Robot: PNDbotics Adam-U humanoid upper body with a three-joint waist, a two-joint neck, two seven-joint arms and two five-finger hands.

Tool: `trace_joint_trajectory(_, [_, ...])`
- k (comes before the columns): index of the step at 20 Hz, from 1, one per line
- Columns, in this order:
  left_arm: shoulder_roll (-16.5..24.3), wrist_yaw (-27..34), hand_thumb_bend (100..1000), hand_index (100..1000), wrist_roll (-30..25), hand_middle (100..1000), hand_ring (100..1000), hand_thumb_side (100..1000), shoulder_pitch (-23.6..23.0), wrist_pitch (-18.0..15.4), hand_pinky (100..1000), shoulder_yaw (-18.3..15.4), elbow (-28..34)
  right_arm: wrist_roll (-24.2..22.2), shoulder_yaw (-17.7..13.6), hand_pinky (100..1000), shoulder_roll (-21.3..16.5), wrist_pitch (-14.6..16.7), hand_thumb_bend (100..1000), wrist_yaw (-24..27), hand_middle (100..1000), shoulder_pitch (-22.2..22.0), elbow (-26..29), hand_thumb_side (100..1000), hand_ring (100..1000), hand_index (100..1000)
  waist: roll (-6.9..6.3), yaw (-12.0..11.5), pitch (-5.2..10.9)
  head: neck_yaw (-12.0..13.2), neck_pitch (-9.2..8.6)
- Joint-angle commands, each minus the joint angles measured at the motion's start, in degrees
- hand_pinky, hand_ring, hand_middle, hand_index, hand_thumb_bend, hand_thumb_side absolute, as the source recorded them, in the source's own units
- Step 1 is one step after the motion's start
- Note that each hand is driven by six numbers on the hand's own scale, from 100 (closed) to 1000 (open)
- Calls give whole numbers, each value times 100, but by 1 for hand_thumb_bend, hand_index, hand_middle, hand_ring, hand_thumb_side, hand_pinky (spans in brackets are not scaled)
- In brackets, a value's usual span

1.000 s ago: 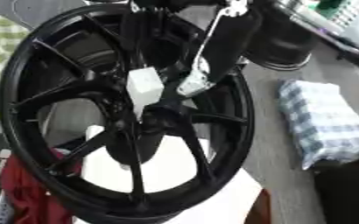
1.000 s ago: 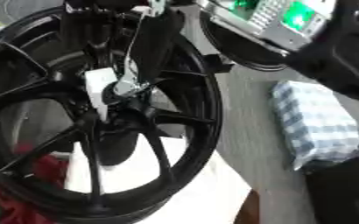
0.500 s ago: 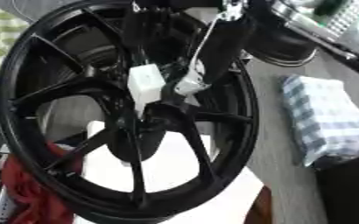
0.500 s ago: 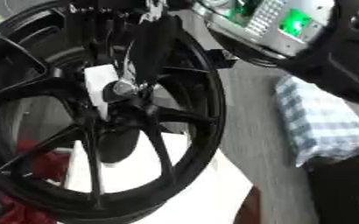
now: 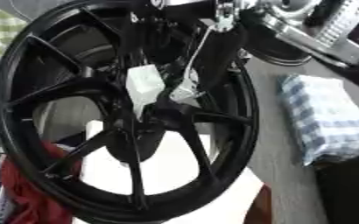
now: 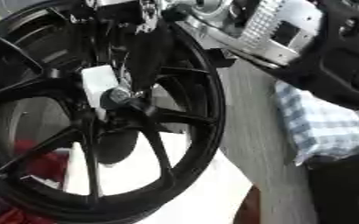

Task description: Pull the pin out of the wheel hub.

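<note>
Grey table [image 5: 282, 144] holds checked cloth [image 5: 326, 122] beside black wheel [image 5: 75, 113].

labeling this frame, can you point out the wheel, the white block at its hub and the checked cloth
wheel [image 5: 244, 127]: left eye view, on the black rim's right side.
white block [image 5: 144, 85]: left eye view, on its front face beside the hub.
checked cloth [image 5: 324, 120]: left eye view, on the middle of the blue and white fabric.

right arm [image 6: 290, 30] from upper right | hand [image 5: 184, 85] fingers pointing down
</note>
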State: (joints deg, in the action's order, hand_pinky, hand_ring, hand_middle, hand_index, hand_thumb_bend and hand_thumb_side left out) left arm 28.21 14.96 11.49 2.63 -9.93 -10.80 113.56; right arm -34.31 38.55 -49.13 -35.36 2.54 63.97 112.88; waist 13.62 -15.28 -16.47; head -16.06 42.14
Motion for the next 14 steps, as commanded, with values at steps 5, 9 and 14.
trace_joint_trajectory(5, [37,-16,100,781,-8,581,636,800,64,18,865,-10,104,-16,12,759,97,49,501,-254,737,35,-479,100,791,768,-67,-3,75,-49,-146])
trace_joint_trajectory(9, [25,-17,100,781,-16,581,636,800,65,24,865,-8,104,26,44,762,209,343,497,-421,739,18,-851,100,793,769,-67,-10,71,-56,-163])
trace_joint_trajectory(14, [4,-26,100,781,-20,580,635,800,68,32,866,-9,104,11,106,760,322,608,491,-534,737,-5,-1178,100,791,767,-67,-25,53,-45,-164])
